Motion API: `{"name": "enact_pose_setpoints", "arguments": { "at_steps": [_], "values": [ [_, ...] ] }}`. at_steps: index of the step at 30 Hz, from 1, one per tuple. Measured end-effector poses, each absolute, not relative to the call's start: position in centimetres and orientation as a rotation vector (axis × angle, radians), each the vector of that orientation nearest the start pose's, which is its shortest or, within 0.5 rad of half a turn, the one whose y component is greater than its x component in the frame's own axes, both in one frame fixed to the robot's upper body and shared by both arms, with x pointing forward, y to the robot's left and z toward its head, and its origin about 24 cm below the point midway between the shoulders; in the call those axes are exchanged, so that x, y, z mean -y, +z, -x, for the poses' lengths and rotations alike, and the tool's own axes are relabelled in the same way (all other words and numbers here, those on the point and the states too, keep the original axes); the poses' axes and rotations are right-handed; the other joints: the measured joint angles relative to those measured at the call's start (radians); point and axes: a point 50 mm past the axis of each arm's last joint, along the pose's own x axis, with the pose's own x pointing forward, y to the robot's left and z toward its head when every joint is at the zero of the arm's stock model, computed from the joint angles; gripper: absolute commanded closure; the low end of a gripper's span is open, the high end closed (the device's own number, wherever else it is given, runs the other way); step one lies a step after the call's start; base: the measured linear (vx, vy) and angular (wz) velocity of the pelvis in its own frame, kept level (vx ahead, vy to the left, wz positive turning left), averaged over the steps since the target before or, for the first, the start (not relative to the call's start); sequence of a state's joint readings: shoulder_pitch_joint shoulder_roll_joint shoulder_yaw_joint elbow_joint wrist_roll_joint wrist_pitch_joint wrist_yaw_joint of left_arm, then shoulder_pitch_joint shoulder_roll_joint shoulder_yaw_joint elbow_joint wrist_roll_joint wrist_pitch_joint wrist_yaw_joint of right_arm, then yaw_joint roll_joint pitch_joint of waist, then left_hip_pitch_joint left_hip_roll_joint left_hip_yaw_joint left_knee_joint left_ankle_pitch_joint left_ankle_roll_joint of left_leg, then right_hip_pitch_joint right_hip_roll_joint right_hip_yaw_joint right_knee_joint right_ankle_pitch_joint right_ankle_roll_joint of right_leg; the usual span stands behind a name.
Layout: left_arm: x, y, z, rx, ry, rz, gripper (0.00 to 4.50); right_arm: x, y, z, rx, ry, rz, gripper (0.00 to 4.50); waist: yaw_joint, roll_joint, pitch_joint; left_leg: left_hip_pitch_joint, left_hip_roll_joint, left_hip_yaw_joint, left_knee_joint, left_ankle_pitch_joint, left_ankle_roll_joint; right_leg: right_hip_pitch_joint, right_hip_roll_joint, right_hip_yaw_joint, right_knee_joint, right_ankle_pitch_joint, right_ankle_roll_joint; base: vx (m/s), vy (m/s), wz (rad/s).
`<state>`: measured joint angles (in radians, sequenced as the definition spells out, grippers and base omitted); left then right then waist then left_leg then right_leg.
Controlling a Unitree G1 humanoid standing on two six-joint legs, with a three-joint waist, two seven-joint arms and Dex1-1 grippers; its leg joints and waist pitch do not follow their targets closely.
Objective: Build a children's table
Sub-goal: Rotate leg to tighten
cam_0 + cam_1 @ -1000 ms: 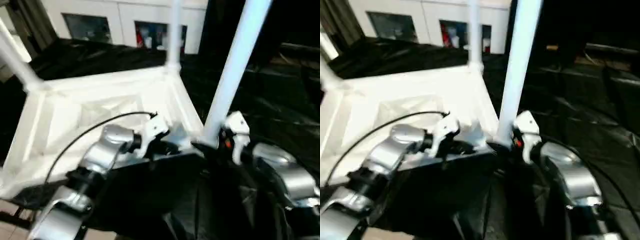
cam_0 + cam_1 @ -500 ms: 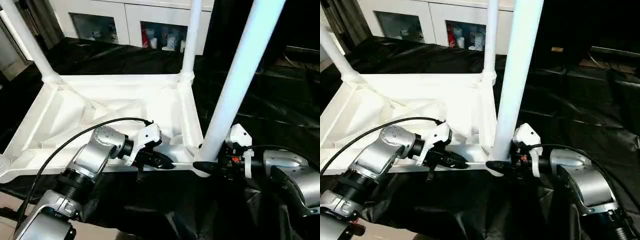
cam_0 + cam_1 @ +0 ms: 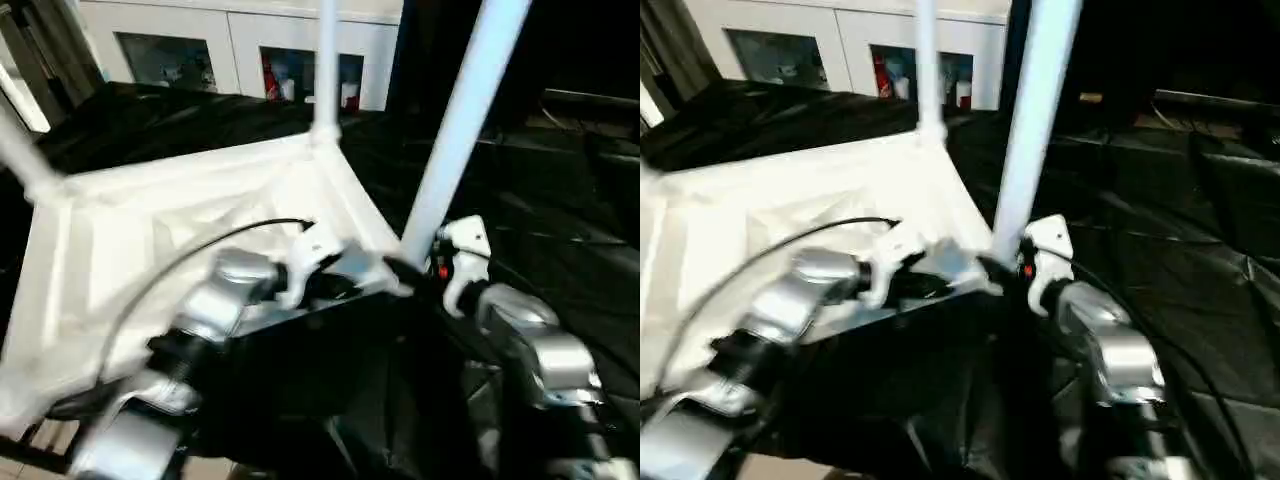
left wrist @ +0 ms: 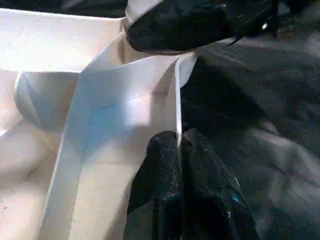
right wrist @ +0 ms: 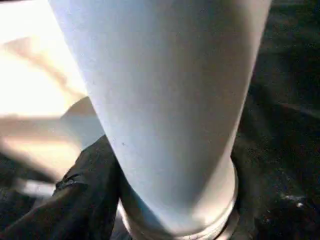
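On black-draped worktop: tabletop upside down, ribs up, legs in sockets. Near-corner leg upright, right end effector clamped around its base. Left end effector pressed together, pinching tabletop's thin near rim just beside that corner. Cabinets behind, well apart.

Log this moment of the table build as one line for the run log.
left gripper: shut on tabletop rim | right gripper: around near leg base | legs seen standing: three
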<state>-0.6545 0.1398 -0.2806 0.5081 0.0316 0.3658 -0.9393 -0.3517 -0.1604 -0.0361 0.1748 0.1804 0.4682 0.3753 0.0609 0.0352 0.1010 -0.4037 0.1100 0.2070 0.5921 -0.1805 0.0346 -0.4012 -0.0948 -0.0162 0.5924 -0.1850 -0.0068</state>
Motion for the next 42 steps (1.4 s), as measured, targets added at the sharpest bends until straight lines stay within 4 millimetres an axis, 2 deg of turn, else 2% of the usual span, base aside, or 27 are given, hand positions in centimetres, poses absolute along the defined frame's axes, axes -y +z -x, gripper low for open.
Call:
{"name": "enact_pose_setpoints", "arguments": {
  "at_steps": [2,3,4,10,15,19,23,25,27,29,34,39,42],
  "values": [
    [-5.6,6.7,-32.7,-0.407,-1.167,-0.264,4.5,14.6,5.9,-31.4,-0.279,0.369,-0.058,1.82,0.002,0.001,0.0,0.0,0.0,0.0,0.0,0.0,0.0,0.0,0.0,0.0,0.001,0.0,0.0,0.0,0.0,0.0],
    [-5.6,6.7,-32.7,-0.406,-1.165,-0.263,4.5,14.5,5.9,-31.4,-0.273,0.364,-0.054,1.27,0.002,0.001,-0.001,0.0,0.0,0.0,0.0,0.0,0.0,0.0,0.0,0.0,0.001,0.001,0.0,0.0,0.0,0.0],
    [-5.6,6.7,-32.7,-0.406,-1.166,-0.262,4.5,14.5,5.9,-31.4,-0.268,0.364,-0.053,1.13,0.002,0.001,-0.001,0.0,0.0,0.0,0.0,0.0,0.0,0.0,0.0,0.0,0.001,0.001,0.0,0.0,0.0,0.0],
    [-5.5,6.7,-32.7,-0.399,-1.178,-0.264,4.5,14.5,6.0,-31.4,-0.259,0.397,-0.02,0.78,0.004,0.001,-0.001,0.0,0.0,0.0,0.0,0.0,0.0,0.001,0.0,0.0,0.0,0.003,0.0,0.0,0.0,0.0],
    [-7.1,6.7,-32.0,-0.399,-1.276,-0.283,4.5,15.3,6.2,-30.0,-0.281,0.617,0.08,0.78,0.008,0.001,0.0,0.0,0.001,0.0,-0.001,0.0,0.0,0.001,0.0,-0.001,0.001,0.002,0.0,0.0,0.0,0.0],
    [-8.0,6.8,-31.3,-0.408,-1.36,-0.302,4.5,16.0,6.5,-28.6,-0.305,0.786,0.14,0.78,0.024,0.003,0.0,-0.001,0.001,0.0,0.0,0.0,0.0,0.001,0.0,-0.001,0.0,0.002,0.0,0.0,0.0,0.0],
    [-9.1,6.9,-30.5,-0.436,-1.455,-0.308,4.5,16.7,6.9,-27.1,-0.346,0.973,0.175,0.78,0.033,0.003,0.0,-0.001,0.001,0.001,0.0,0.0,0.0,0.001,0.0,-0.001,0.0,0.002,0.0,0.0,0.0,0.0],
    [-9.4,6.9,-30.2,-0.456,-1.491,-0.31,4.5,16.9,7.1,-26.7,-0.364,1.038,0.17,1.08,0.033,0.003,0.0,-0.001,0.001,0.001,0.0,0.0,0.0,0.001,0.0,-0.001,0.001,0.002,0.0,0.0,0.0,0.0],
    [-9.6,6.9,-30.0,-0.466,-1.511,-0.308,4.5,17.0,7.1,-26.5,-0.374,1.062,0.175,1.13,0.035,0.003,0.0,-0.001,0.001,0.001,0.0,0.0,0.0,0.001,0.0,-0.001,0.001,0.002,0.0,0.0,0.0,0.0],
    [-9.7,6.8,-29.9,-0.475,-1.53,-0.305,4.5,17.1,7.2,-26.2,-0.384,1.096,0.182,1.5,0.035,0.003,0.0,0.0,0.001,0.001,0.0,0.0,0.0,0.001,0.0,-0.001,0.001,0.003,0.0,0.0,0.0,0.0],
    [-9.9,6.9,-29.7,-0.488,-1.548,-0.302,4.5,17.1,7.2,-26.1,-0.398,1.121,0.164,1.75,0.035,0.003,0.0,0.0,0.001,0.001,0.0,0.0,0.0,0.001,0.0,-0.001,0.002,0.003,0.0,0.0,0.0,0.0],
    [-10.0,6.9,-29.6,-0.491,-1.55,-0.3,4.5,17.0,7.1,-26.0,-0.399,1.121,0.156,1.79,0.035,0.003,0.0,0.0,0.001,0.001,0.0,0.0,0.0,0.001,0.0,-0.001,0.002,0.003,0.0,0.0,0.0,0.0],
    [-10.0,6.7,-30.5,-0.484,-1.443,-0.301,4.5,16.1,6.3,-27.0,-0.36,0.971,0.127,1.8,0.026,0.001,-0.001,0.0,0.002,0.001,0.002,0.0,0.0,0.001,0.0,-0.001,0.003,0.003,0.0,0.0,0.0,0.0]
  ]
}}
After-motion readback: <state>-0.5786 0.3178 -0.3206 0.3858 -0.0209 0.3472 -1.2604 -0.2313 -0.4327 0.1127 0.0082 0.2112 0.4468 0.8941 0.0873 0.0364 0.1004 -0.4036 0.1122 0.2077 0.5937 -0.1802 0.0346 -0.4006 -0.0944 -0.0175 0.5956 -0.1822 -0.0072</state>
